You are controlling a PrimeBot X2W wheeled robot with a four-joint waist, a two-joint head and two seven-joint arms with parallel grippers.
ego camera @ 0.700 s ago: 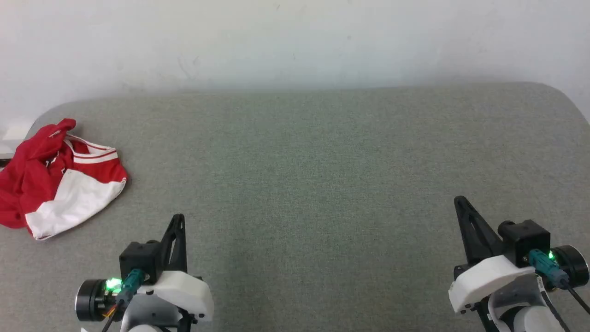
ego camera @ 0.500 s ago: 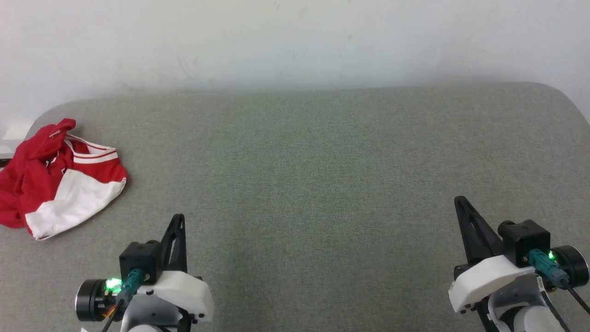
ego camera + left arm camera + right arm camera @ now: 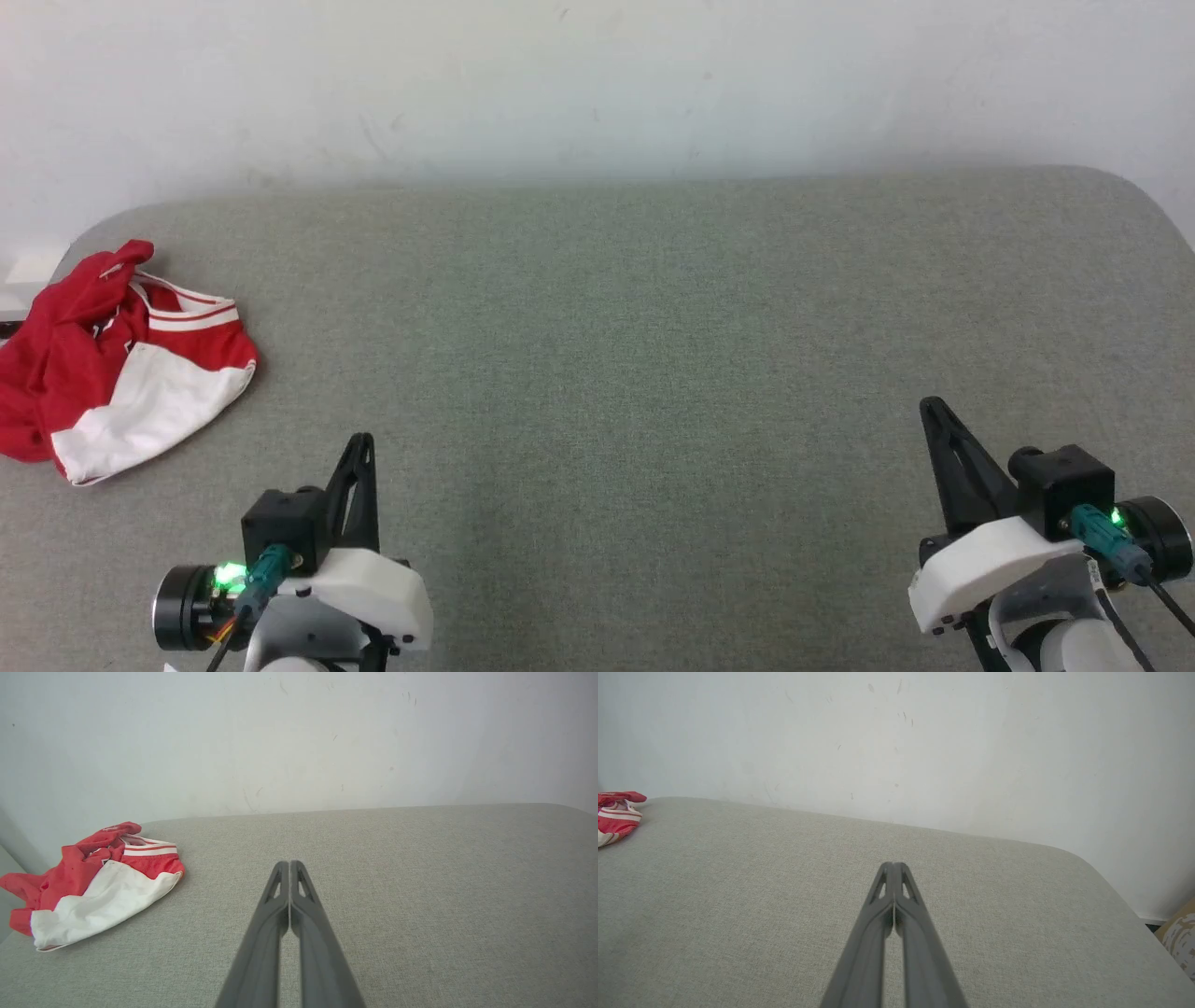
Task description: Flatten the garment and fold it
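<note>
The garment (image 3: 112,364) is a crumpled red jersey with a white panel and red-and-white stripe trim, heaped at the far left edge of the grey table. It also shows in the left wrist view (image 3: 93,882) and at the left edge of the right wrist view (image 3: 616,814). My left gripper (image 3: 361,441) hovers at the lower left, shut and empty, well to the right of the garment and nearer to me. In its own view the left gripper (image 3: 289,863) has its fingertips pressed together. My right gripper (image 3: 929,406) stands shut and empty at the lower right, as its own view (image 3: 893,864) confirms.
The grey fabric-covered table (image 3: 635,308) has rounded far corners and ends at a white wall (image 3: 597,84). A patterned box (image 3: 1181,938) sits on the floor past the table's right corner.
</note>
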